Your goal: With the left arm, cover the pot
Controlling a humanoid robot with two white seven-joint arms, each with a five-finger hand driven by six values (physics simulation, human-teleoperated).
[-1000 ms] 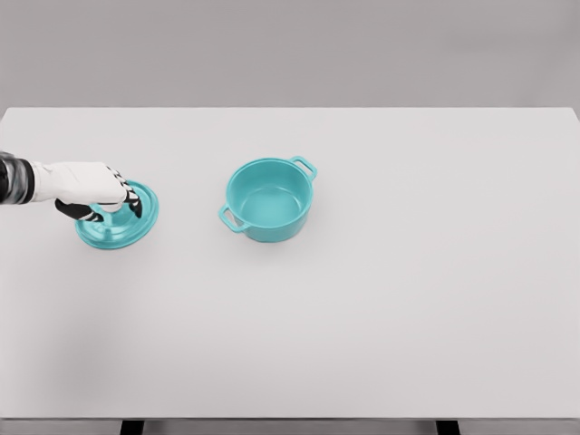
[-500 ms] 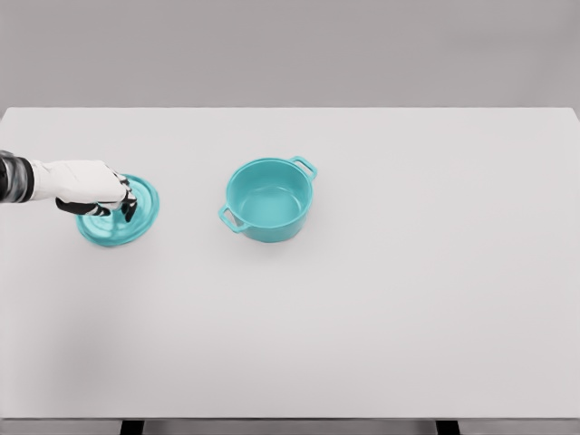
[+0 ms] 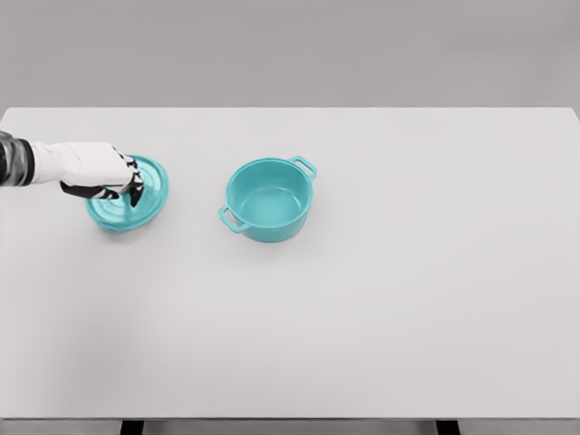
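Note:
A teal pot [image 3: 269, 199] with two side handles stands open near the middle of the white table. Its teal lid [image 3: 136, 201] is at the left, raised off the table and tilted. My left hand [image 3: 116, 178] comes in from the left edge and is shut on the lid from above, its fingers curled over the lid's top and hiding the knob. The lid is well to the left of the pot, with a gap of bare table between them. The right arm does not show.
The white table [image 3: 408, 299] fills most of the view, with a grey wall behind it. Its front edge runs along the bottom of the picture.
The left hand has risen with the lid and carried it slightly right, toward the pot. The pot has stayed in place.

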